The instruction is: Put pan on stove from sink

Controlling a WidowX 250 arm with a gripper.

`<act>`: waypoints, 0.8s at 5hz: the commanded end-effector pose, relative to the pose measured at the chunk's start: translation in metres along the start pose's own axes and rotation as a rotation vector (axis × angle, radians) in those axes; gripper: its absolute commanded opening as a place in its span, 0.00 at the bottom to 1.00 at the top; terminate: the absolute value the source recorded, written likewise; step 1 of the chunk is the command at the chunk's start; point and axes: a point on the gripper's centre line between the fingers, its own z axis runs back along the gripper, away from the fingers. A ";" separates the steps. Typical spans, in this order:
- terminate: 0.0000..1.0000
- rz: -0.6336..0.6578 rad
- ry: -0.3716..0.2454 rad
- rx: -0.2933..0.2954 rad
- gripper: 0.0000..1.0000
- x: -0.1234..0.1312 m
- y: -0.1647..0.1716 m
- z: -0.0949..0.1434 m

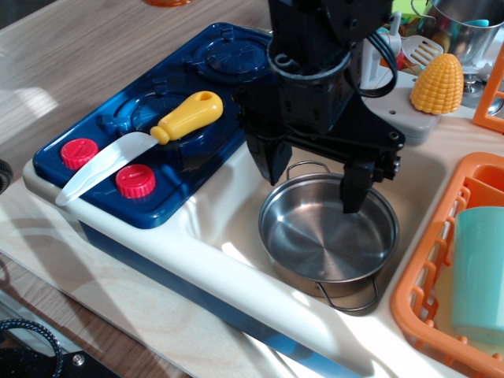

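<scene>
Shiny round steel pan (328, 235) empty in cream-white plastic sink (236, 228), black gripper (313, 183) above its far rim, jaws apart, teal cup (479, 272) in orange rack (429, 272), yellow-handled knife (146, 140) on blue stove (169, 169)

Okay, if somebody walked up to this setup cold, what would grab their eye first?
Probably the big black gripper at centre, jaws open over the far rim of the shiny pan sitting in the cream sink. Next, the yellow-handled toy knife lying across the dark blue stove on the left, near its red knobs.

Black arm (323, 47), black cable loop, claw (315, 177) with two tapered fingers (matte).
</scene>
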 end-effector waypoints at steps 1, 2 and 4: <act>0.00 0.000 0.000 0.000 1.00 0.000 0.000 0.000; 0.00 0.131 -0.015 0.085 1.00 -0.001 -0.006 0.000; 0.00 0.376 -0.002 0.175 1.00 -0.009 -0.007 -0.001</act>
